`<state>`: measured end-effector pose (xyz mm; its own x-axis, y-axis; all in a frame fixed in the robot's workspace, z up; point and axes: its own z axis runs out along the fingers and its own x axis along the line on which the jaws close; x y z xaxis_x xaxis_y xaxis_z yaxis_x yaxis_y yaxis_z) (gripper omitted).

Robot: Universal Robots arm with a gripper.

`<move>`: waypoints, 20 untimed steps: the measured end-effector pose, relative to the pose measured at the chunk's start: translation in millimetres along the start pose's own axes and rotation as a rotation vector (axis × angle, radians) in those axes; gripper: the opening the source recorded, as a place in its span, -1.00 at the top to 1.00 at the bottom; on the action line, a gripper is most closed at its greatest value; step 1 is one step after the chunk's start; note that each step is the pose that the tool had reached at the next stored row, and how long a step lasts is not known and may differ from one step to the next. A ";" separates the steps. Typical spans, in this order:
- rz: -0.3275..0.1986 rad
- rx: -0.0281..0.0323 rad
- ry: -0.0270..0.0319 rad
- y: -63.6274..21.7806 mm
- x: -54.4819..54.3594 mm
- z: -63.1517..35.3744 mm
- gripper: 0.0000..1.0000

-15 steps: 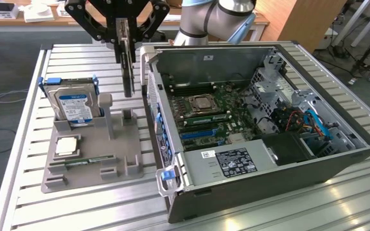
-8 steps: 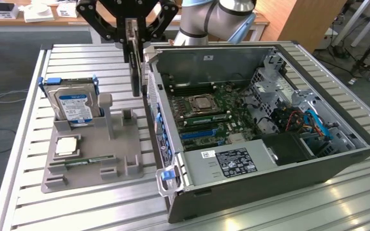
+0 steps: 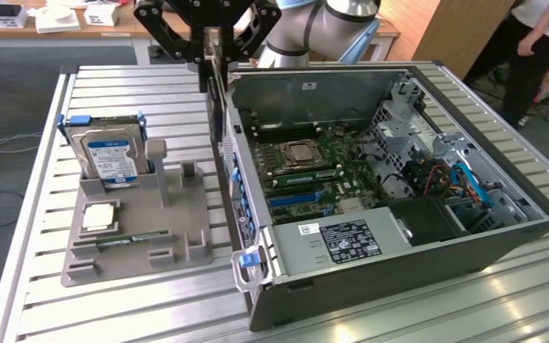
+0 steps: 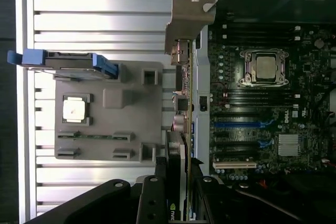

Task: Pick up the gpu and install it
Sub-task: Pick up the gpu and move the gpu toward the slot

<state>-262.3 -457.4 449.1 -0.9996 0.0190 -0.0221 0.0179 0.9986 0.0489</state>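
Gripping: the gripper (image 3: 214, 56) was pinched on the gpu (image 3: 215, 100), its jaws pressed against the card's two faces.
Position: the gpu hung upright and edge-on, off the table (image 3: 46, 300), over the open computer case's (image 3: 465, 236) wall on the exterior view's left.
Exterior view: a hard drive (image 3: 111, 157) stood in the grey holder (image 3: 184, 236) — a person (image 3: 542, 43) stood beyond the table.
Wrist view: the card's pale bracket (image 4: 191, 9) pointed away from the fingers (image 4: 159, 182) — its edge ran between the holder and the motherboard (image 4: 262, 145), with the blue slots (image 4: 239, 125) just beside it.
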 end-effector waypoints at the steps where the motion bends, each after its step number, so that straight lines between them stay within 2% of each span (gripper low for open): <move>1: 0.000 0.0001 0.0000 0.0 -2.4 0.0 0.46; 13: 0.000 0.0002 0.0001 0.6 -33.6 0.7 0.46; 20: 0.000 0.0001 0.0000 1.0 -56.7 1.3 0.46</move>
<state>-205.6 -457.4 449.2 -0.9996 0.0191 -0.0221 0.0180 0.9986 0.0488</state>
